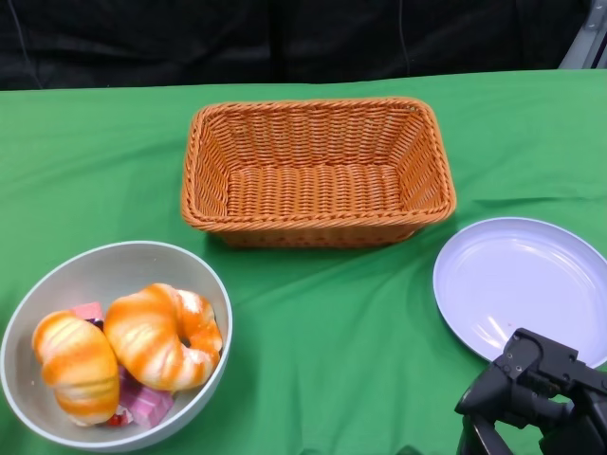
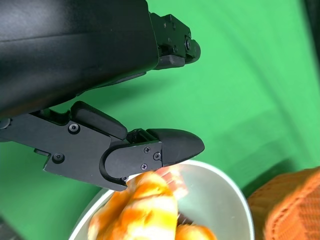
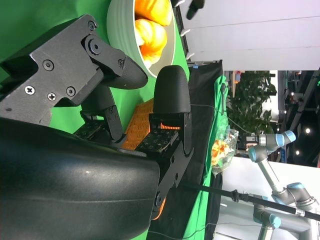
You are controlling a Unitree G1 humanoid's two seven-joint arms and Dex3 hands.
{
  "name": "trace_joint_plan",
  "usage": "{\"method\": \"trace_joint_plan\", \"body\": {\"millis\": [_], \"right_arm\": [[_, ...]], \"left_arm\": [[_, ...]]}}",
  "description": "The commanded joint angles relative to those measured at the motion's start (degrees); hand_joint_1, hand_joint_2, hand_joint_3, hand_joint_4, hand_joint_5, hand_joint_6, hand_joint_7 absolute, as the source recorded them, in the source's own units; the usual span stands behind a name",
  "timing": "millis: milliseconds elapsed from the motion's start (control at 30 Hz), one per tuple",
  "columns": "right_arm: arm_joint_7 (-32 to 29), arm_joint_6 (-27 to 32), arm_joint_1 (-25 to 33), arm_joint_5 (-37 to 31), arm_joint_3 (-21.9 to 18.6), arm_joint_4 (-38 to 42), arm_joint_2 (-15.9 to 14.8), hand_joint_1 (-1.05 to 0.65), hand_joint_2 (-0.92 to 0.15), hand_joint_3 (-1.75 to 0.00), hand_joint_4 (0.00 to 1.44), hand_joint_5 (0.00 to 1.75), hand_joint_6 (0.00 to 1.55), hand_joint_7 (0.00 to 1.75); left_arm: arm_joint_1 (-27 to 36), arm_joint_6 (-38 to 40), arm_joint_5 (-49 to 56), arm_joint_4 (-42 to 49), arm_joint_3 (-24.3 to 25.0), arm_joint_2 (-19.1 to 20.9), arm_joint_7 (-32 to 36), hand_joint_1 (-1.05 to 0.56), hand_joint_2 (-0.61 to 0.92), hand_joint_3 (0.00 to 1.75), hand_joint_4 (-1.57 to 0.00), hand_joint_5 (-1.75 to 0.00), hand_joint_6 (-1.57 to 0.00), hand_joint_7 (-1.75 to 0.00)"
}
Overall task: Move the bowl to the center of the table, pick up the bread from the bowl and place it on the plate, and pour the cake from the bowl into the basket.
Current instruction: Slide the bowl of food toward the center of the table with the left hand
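Right now the bowl [image 1: 43, 294] sits at the table's near left, bread [image 1: 163, 336] and pink cake [image 1: 147, 406] inside. Left hand [image 2: 135, 150] hovers beside it, fingers apart, empty; right hand [image 1: 531, 389] idles, nearly shut. Clip that rim carelessly and the bowl could tip, spilling bread.

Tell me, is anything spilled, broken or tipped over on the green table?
Nothing stands out. The grey round bowl sits upright at the front left, holding two orange striped bread rolls and pink cake pieces. The orange woven basket and the pale lilac round plate stand level and empty.
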Motion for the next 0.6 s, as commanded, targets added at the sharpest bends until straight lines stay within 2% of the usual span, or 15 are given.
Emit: {"method": "trace_joint_plan", "body": {"millis": [33,367,600], "right_arm": [[-0.24,-0.27,-0.21,-0.36,-0.12,0.53,-0.22,-0.12,-0.46,-1.13,0.83,1.54,0.76,1.23],[-0.37,-0.99,-0.86,-1.50,0.19,1.56,-0.01,-0.11,-0.46,-1.14,0.83,1.53,0.76,1.24],[-0.52,-1.10,-0.77,-1.81,0.31,1.43,-0.06,-0.11,-0.46,-1.15,0.83,1.52,0.76,1.24]], "left_arm": [[-0.33,2.81,0.13,-2.10,-0.57,1.59,-0.56,-0.64,0.92,0.67,-0.07,-0.02,-0.04,0.00],[0.07,11.59,-3.00,-7.45,-0.43,1.95,-4.79,-0.61,0.92,0.67,-0.01,0.00,0.00,0.00],[-0.47,15.56,-6.77,-7.09,0.86,2.94,-9.62,-0.62,0.92,0.69,0.00,0.00,0.00,0.00]]}}
